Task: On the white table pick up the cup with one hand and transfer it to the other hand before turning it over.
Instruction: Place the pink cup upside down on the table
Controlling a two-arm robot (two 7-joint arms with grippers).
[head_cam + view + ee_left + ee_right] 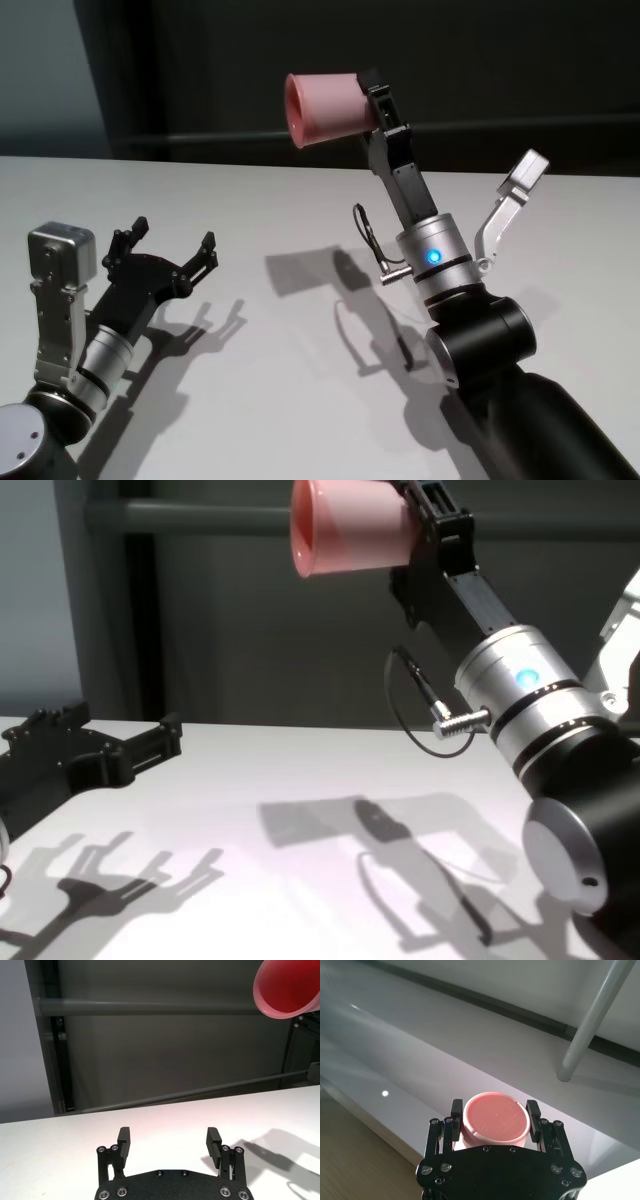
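Note:
The salmon-pink cup (325, 108) hangs high above the white table (280, 200), tipped on its side with the rim facing the left arm. My right gripper (378, 105) is shut on its base end. The right wrist view shows the cup's bottom (495, 1124) between the two fingers of the right gripper (495, 1110). My left gripper (174, 235) rests low over the table at the left, open and empty, well apart from the cup. In the left wrist view the left gripper (169, 1135) has nothing between its fingers, and the cup (287, 990) shows far up. The chest view shows the cup (350, 525) too.
A dark wall with a grey horizontal rail (200, 518) stands behind the table's far edge. A black cable loop (368, 245) hangs off the right wrist. Shadows of both arms fall on the tabletop between them.

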